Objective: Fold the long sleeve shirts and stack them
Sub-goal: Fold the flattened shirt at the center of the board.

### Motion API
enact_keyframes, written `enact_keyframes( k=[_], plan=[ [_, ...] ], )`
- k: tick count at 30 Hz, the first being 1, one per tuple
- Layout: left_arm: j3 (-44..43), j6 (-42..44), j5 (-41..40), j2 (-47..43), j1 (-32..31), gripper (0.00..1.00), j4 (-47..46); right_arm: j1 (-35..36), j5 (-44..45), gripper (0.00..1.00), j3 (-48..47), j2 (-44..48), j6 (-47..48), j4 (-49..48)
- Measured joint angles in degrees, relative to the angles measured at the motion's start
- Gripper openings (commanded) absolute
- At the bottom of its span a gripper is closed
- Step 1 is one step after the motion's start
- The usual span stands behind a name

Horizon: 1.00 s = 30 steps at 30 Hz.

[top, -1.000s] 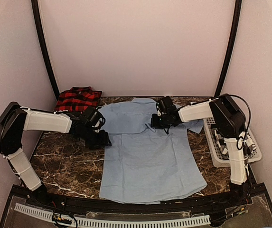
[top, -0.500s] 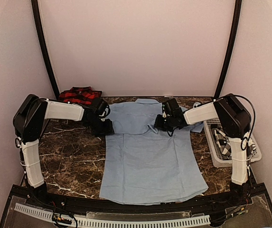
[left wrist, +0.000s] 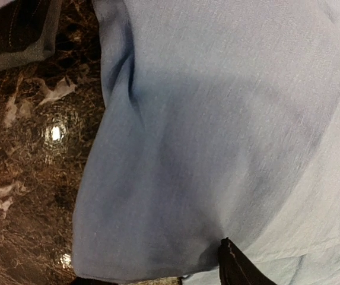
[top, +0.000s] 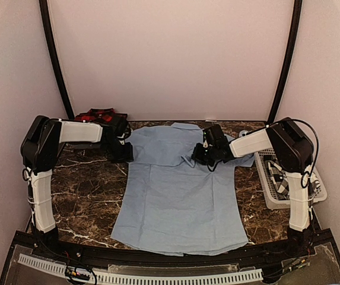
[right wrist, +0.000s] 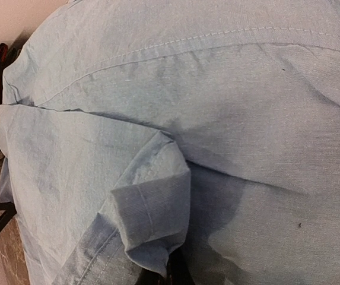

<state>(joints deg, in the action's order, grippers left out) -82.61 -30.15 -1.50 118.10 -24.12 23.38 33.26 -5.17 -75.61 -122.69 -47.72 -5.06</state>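
Note:
The light blue long sleeve shirt (top: 181, 196) lies spread flat on the marble table, collar at the back. My right gripper (top: 205, 153) is shut on its folded-over sleeve cuff (right wrist: 152, 214) on the shirt's upper right; the dark fingers (right wrist: 171, 274) show just under the cuff. My left gripper (top: 124, 153) sits at the shirt's left shoulder edge. There its fingers (left wrist: 234, 266) stand apart, and the shirt's edge (left wrist: 158, 178) lies over the gap. The red-and-black plaid shirt (top: 97, 114) lies folded at the back left. The black-and-white checked shirt (top: 280, 180) is in the basket.
A white lattice basket (top: 270, 202) stands at the table's right edge beside the right arm. Bare dark marble (top: 80, 196) shows left of the blue shirt. Black frame posts rise at the back corners, and a rail runs along the near edge.
My left gripper moved back and left to the shirt's shoulder. The blue shirt's lower part swung to the left. My right gripper kept its hold and barely shifted.

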Motion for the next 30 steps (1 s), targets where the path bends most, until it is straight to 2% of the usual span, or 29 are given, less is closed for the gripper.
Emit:
enact_keyframes(
  k=[7, 11, 15, 19, 30],
  plan=[
    [0.9, 1.05, 2.34, -2.1, 0.11, 0.54, 2.14, -0.07, -1.7, 0.0, -1.2, -0.2, 1.16, -0.02],
    [8.02, 0.76, 4.68, -10.71, -0.07, 0.53, 3.56, -0.07, -2.95, 0.0, -2.89, -0.2, 2.89, -0.02],
    [17.92, -1.07, 6.47, -23.41, -1.05, 0.52, 4.83, -0.07, -4.24, 0.0, -4.35, -0.2, 4.7, 0.13],
    [24.96, -4.0, 7.63, -31.74, -4.61, 0.51, 7.32, -0.07, -5.33, 0.0, -5.95, -0.11, 6.82, 1.2],
    [38.42, -17.14, 8.74, -43.56, -17.77, 0.42, 15.56, -0.04, -8.57, 0.0, -10.03, 3.85, 11.58, 4.11]
  ],
)
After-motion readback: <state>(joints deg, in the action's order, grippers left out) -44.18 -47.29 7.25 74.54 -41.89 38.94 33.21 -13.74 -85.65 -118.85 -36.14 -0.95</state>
